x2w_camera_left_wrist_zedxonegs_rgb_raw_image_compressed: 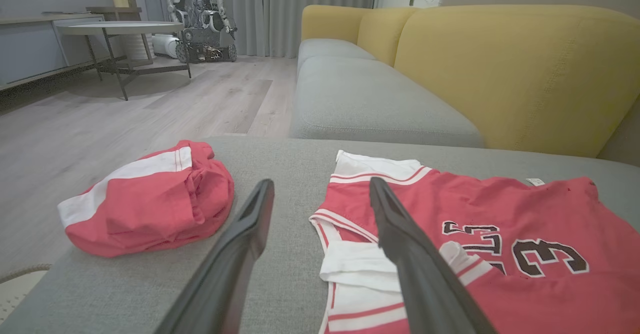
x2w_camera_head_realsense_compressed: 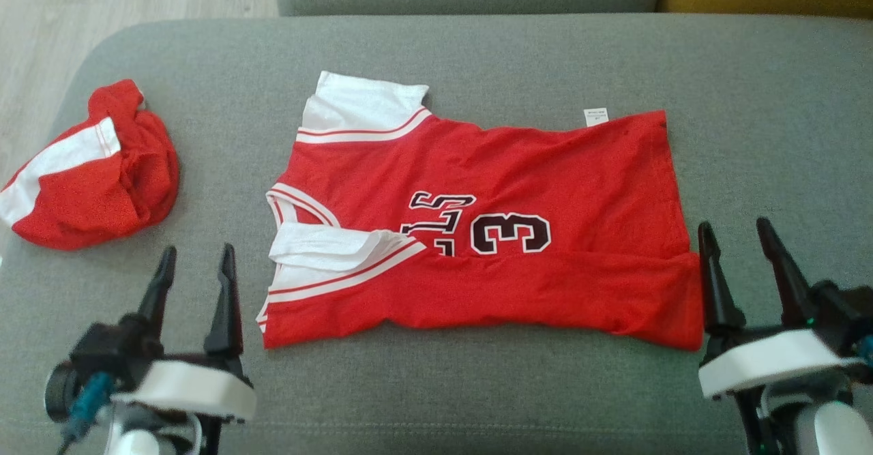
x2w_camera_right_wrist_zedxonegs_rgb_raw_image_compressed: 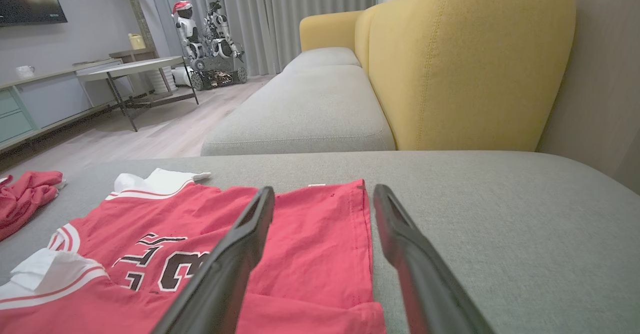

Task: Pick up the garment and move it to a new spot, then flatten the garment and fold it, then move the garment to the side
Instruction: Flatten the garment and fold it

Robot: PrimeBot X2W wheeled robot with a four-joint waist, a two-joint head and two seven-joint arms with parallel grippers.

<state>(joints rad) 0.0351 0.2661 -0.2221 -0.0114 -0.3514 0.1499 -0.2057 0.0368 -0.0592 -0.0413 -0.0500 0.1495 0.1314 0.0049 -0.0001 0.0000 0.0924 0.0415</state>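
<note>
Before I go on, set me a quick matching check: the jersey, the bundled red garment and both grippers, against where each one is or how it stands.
Column one:
1. jersey
2. bundled red garment
3. left gripper
4. right gripper

Column two:
A. open, by the jersey's hem end
B. bunched at the left end of the grey cushion
C. open, by the jersey's collar end
D. spread out mid-cushion, near edge folded over

Pairs: 1-D, 2-B, 3-C, 4-A.
</note>
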